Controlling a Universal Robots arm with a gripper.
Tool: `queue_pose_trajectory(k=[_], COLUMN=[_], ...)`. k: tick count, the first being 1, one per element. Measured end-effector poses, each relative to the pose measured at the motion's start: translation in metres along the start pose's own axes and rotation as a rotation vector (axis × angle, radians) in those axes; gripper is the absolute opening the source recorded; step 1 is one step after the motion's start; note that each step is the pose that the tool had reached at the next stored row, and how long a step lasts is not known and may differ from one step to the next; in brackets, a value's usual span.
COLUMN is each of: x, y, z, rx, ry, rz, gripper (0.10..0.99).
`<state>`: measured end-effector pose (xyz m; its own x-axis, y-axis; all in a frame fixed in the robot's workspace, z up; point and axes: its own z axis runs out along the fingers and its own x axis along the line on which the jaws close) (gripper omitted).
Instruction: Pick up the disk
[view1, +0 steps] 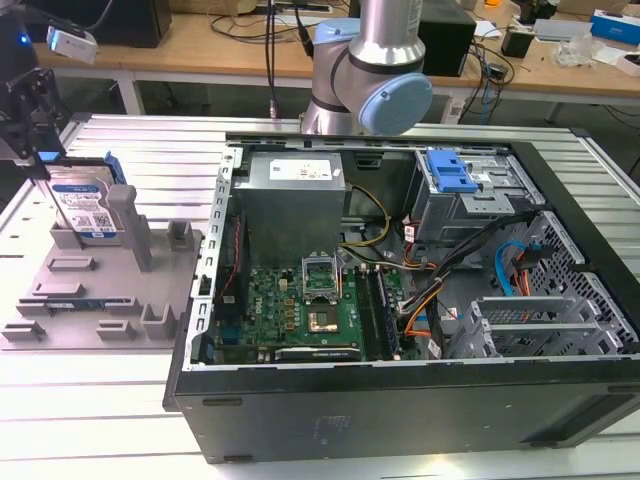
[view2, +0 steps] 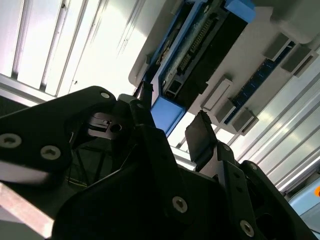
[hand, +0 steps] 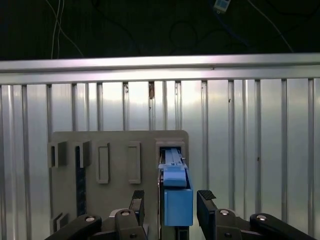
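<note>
While hanging open and empty astride the disk (view1: 85, 210), the gripper (hand: 171, 199) is facing something stiff, hefty, likely slick, best pinched across its flat faces.

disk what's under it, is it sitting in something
The disk stands on edge in a slot of the grey tray, which lies on the slatted table. Its lower edge is hidden behind the tray's posts. The open pincer flanks its blue rail.
</note>
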<state>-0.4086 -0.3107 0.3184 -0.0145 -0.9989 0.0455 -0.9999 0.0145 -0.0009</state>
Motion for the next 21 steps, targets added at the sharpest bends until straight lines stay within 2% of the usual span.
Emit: queue_pose_trajectory(k=[12,21], x=[-0.0035,-0.0037], y=[0.0001,0.001], z=[0.0082,0.0117], rx=[0.0,0.0], ry=[0.0062,0.0081], rz=[0.0,-0.001], gripper=[0.541,0.541])
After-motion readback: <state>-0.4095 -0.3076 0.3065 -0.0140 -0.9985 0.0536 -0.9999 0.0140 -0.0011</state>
